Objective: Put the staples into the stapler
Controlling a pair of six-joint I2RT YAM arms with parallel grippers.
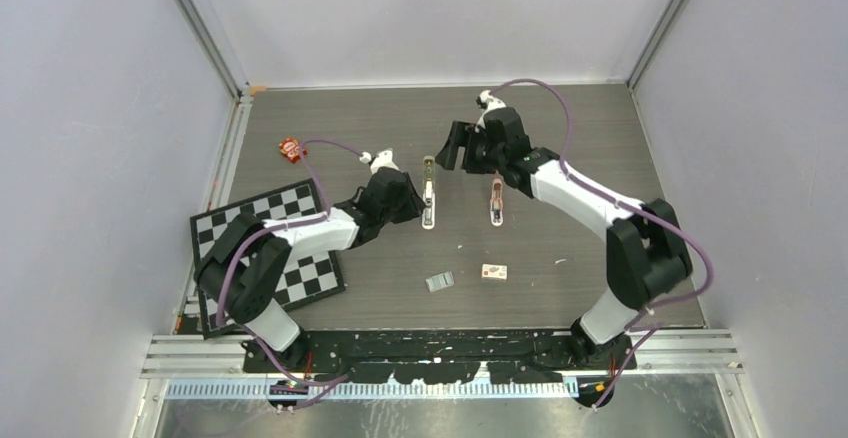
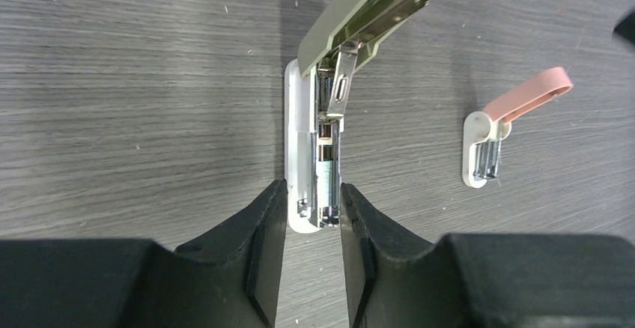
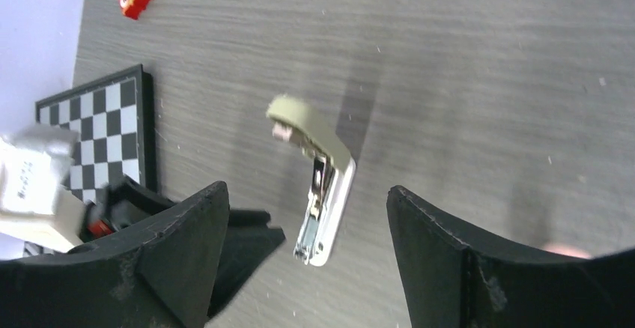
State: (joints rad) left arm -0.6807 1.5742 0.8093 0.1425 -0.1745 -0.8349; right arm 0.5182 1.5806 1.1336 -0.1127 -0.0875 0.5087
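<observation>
**Left gripper near the open stapler; staples lying loose**

Looking at the stapler [image 2: 318, 156]: mid-table, flat on its white base, with the beige-green lid swung up and tilted away and the metal channel exposed. Cannot tell whether any strip sits in that channel.

Hovering by the near end of the base: the left gripper [image 2: 314, 208], part open, with its black fingers not pressed against it.

Near the lid end, on the far side: right gripper [image 1: 455, 146], hanging above the table with jaws spread wide and gripping nothing.

Toward the arm bases: the staples [image 1: 440, 281], flat on the table, well apart from the stapler and touched by neither gripper. Just beside them, a small white-and-red box [image 1: 494, 271].

Right of the stapler: a pink stapler [image 2: 502, 122], also open, with its pink lid raised.

Out left: a checkerboard [image 1: 300, 201], partly under the left arm. Beyond its far corner, a small red item [image 1: 290, 148].
</observation>
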